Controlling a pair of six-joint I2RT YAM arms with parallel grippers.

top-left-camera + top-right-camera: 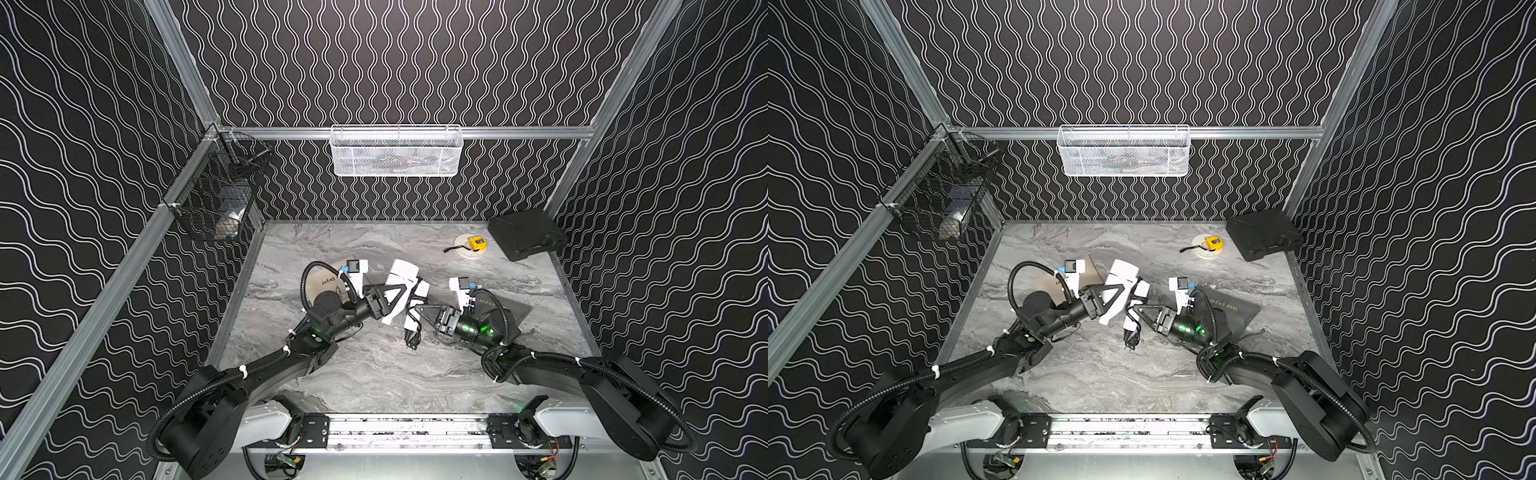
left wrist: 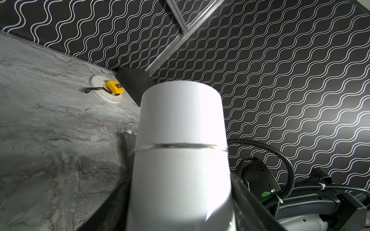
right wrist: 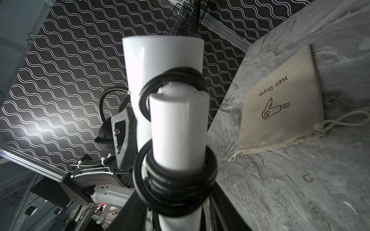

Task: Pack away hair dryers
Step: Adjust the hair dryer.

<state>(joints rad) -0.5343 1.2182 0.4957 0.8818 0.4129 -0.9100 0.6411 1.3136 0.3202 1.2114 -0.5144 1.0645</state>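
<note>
Clutter sits mostly at the edges: a yellow tape measure [image 1: 476, 242] rests on a white round disc [image 1: 460, 250] toward the far right of the table, just beside a black case [image 1: 525, 232] in the far right corner. A beige drawstring bag [image 3: 280, 104] printed "Hair Dryer" lies flat under the left arm's wrist, and a dark grey bag [image 1: 1239, 311] lies under the right arm, so each arm covers part of its bag in both top views. Between them, at mid-table, is the white hair dryer [image 1: 401, 270]. The left gripper [image 1: 398, 296] is clamped on its barrel, which fills the left wrist view and blocks sight of the fingertips there. The right gripper [image 1: 417, 312] has its fingers on either side of the handle, where black cord [image 3: 174, 180] is wound in loops; whether they press on it or stand slack I cannot tell. The plug [image 1: 411, 343] trails off the handle's near end. The tabletop [image 1: 374, 374] is grey with marble veining. The walls [image 1: 83, 166] are black with white wavy lines, framed by aluminium rails [image 1: 124, 266]. A white mesh basket [image 1: 395, 151] hangs on the back rail and a black wire basket [image 1: 216, 195] on the left one; their contents are too dim to name.
</note>
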